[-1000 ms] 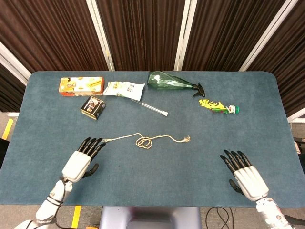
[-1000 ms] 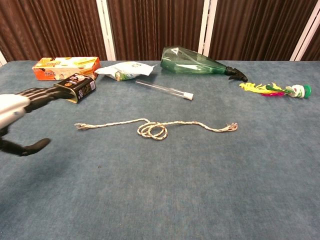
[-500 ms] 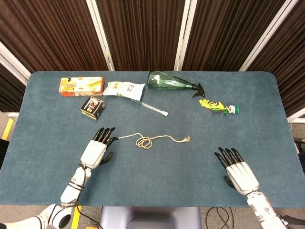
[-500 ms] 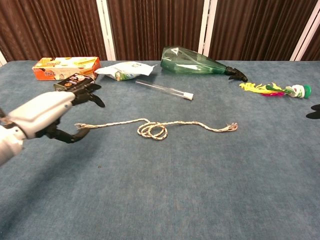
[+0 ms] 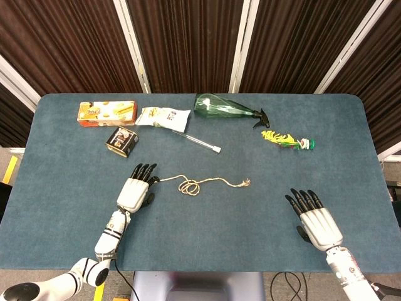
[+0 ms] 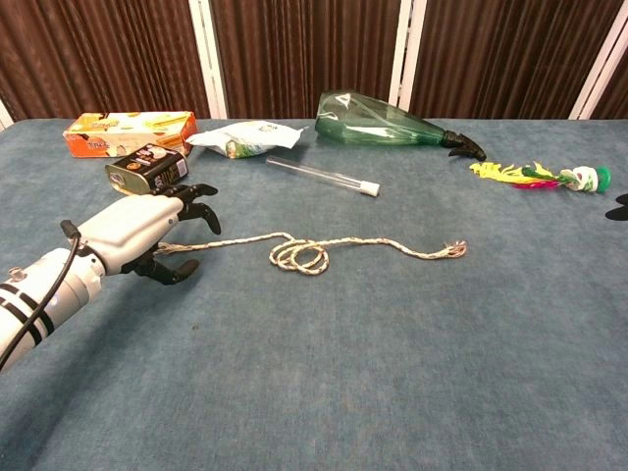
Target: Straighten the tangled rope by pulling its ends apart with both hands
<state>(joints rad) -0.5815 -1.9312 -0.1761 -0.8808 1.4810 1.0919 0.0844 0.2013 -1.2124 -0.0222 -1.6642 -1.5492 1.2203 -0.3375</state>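
Note:
The pale twisted rope [image 5: 213,181] [image 6: 383,241] lies on the blue table with a small coil [image 5: 189,187] [image 6: 299,257] near its middle and a frayed right end [image 5: 247,182] [image 6: 456,249]. My left hand [image 5: 136,188] [image 6: 147,235] hovers over the rope's left end, fingers spread above it and thumb below; the end itself is hidden under the hand. No grip on the rope shows. My right hand [image 5: 316,219] hovers open, palm down, well to the right of and nearer than the frayed end. In the chest view only its dark fingertips [image 6: 618,201] show at the right edge.
Along the far side lie an orange box [image 5: 106,111], a small tin can [image 5: 122,140], a white snack bag [image 5: 163,116], a clear tube [image 5: 197,141], a green spray bottle [image 5: 225,108] and a yellow-green toy [image 5: 287,140]. The can stands just beyond my left hand.
My left hand has moved forward and to the right, onto the rope's left end. My right hand shifted slightly. The rope has not moved.

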